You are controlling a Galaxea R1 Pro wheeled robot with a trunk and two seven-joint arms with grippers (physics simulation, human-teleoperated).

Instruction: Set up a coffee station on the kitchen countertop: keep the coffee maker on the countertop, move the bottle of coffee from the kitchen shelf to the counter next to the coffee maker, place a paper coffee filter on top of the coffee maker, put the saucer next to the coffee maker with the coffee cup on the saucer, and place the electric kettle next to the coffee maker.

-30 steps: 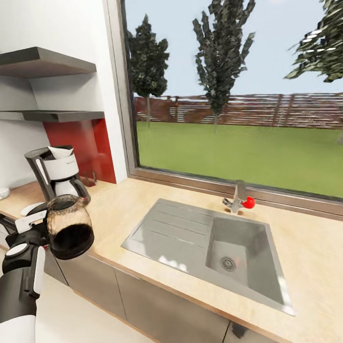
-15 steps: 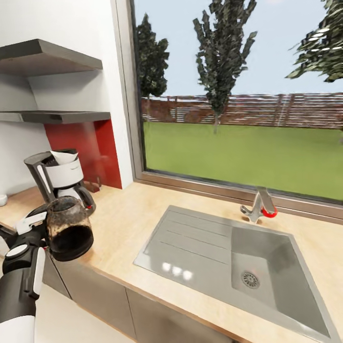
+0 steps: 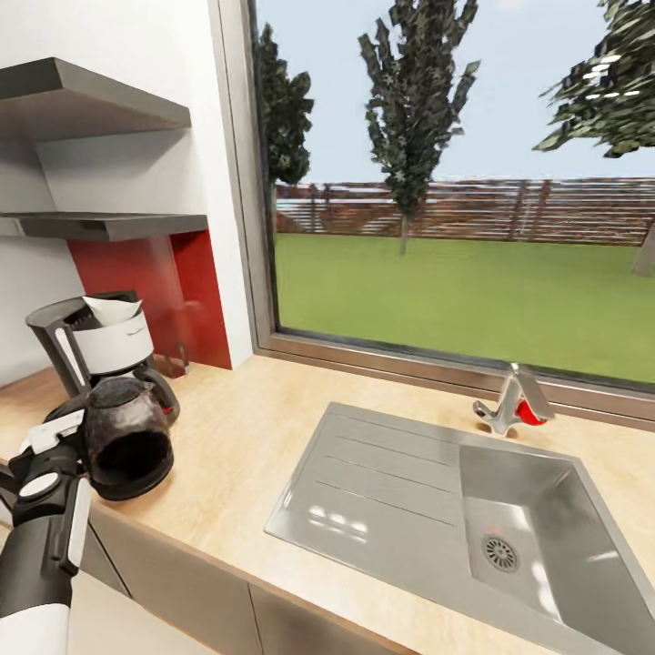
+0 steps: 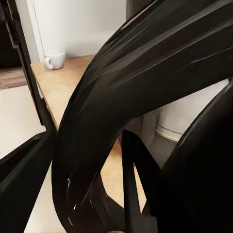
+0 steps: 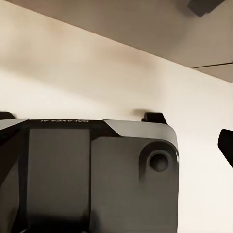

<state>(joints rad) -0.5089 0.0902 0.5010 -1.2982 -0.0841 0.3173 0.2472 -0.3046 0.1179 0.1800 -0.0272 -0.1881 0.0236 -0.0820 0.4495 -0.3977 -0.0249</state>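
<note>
The black and white coffee maker [image 3: 98, 344] stands on the wooden countertop [image 3: 246, 437] at the left, below the shelves. A white paper filter [image 3: 111, 307] sits in its top. Just in front of it is the dark, rounded electric kettle [image 3: 127, 438], low over the counter's front edge and tilted toward me. My left gripper [image 3: 71, 438] is shut on the kettle's handle [image 4: 121, 97], which looms large and black in the left wrist view. A white coffee cup [image 4: 55, 59] stands farther along the counter. In the right wrist view, one dark fingertip [image 5: 226, 144] shows at the picture's edge.
A steel sink [image 3: 455, 509] with a drainboard is set into the counter to the right, with a red-knobbed tap [image 3: 517, 407] behind it under a large window. Two grey shelves [image 3: 100, 223] hang above the coffee maker beside a red wall panel [image 3: 146, 291].
The whole head view has shifted, sliding the sink and tap to the right. The kettle in my left gripper sits a little lower and is tipped more toward me.
</note>
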